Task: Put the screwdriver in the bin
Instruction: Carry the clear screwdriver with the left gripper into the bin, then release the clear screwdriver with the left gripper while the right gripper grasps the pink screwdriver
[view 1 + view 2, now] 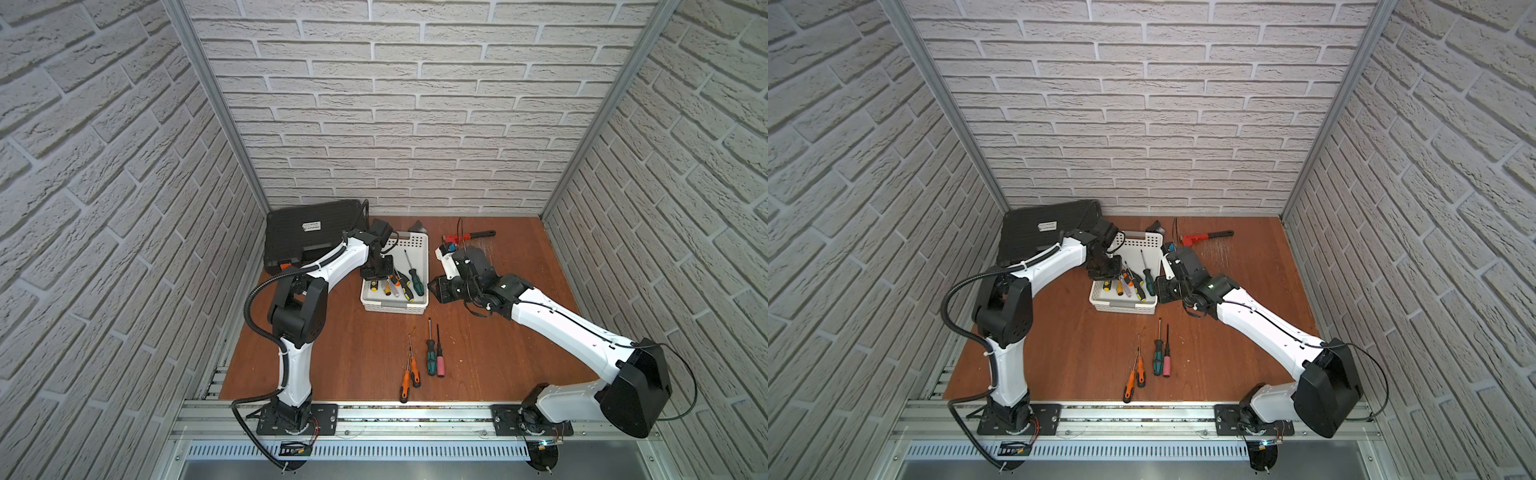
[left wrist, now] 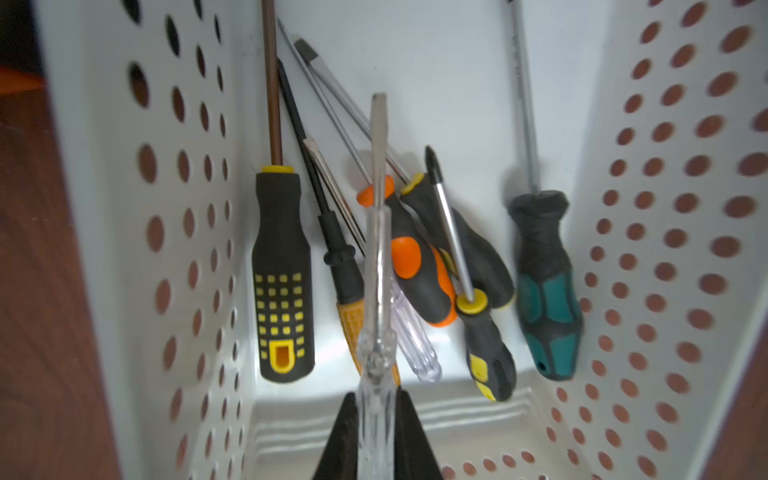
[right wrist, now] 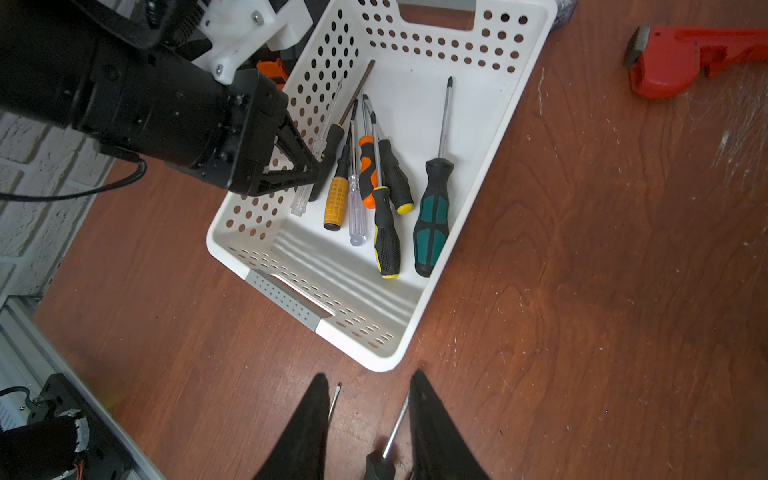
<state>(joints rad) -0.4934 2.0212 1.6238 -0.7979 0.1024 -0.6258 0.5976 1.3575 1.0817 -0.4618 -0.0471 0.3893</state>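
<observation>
- Screwdriver with the clear handle (image 2: 376, 291) is clamped at its handle by the left end effector (image 2: 376, 419), whose jaws are closed on it.
- It is held over the inside of the bin (image 1: 417, 307), close to one perforated side wall. Contact with the other screwdrivers (image 3: 432, 216) lying there cannot be told.
- Its long axis is run straight out from the jaws, along the bin's length, tip toward the far end wall.
- Only a release is judged to be needed, and the left arm is placed for it.
- The right end effector (image 3: 370, 374) is seen outside the bin over the desk (image 1: 332, 353), jaws apart, nothing gripped.
</observation>
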